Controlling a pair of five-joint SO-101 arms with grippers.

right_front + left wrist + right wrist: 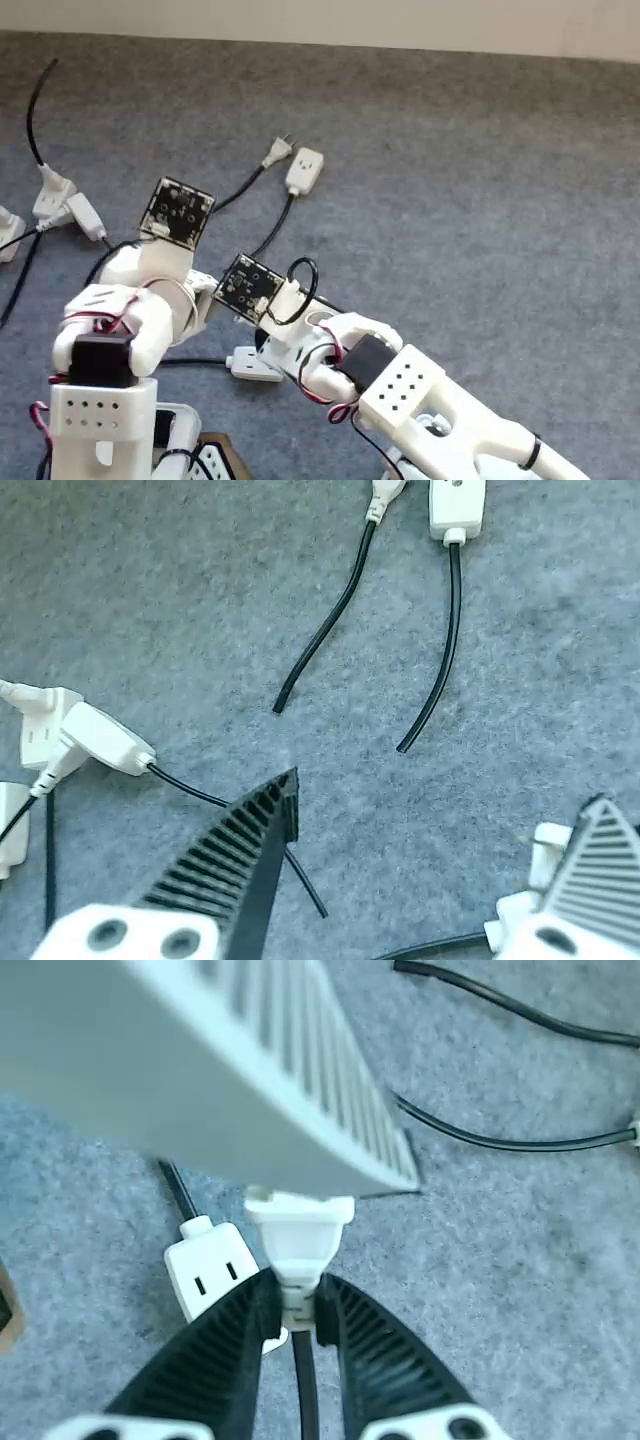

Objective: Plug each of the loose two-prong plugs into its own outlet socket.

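My right gripper [296, 1305]: clamped on white plastic two-prong plug [298, 1228], beside white two-slot socket [212, 1272].
My left gripper [445, 792]: spread wide.

plug [298, 1228] prongs hidden, socket [457, 502] cut off

A soft grey cloth [480, 200] covers the whole table. It looks fuzzy, like a thin carpet, with tiny light and dark specks all over it. Along the far edge of the cloth runs a pale strip [400, 20], cream in colour and plain. The light is gentle and even, and the shadows on the cloth are faint. At the near edge sits a small brown corner [228, 455], maybe cardboard.
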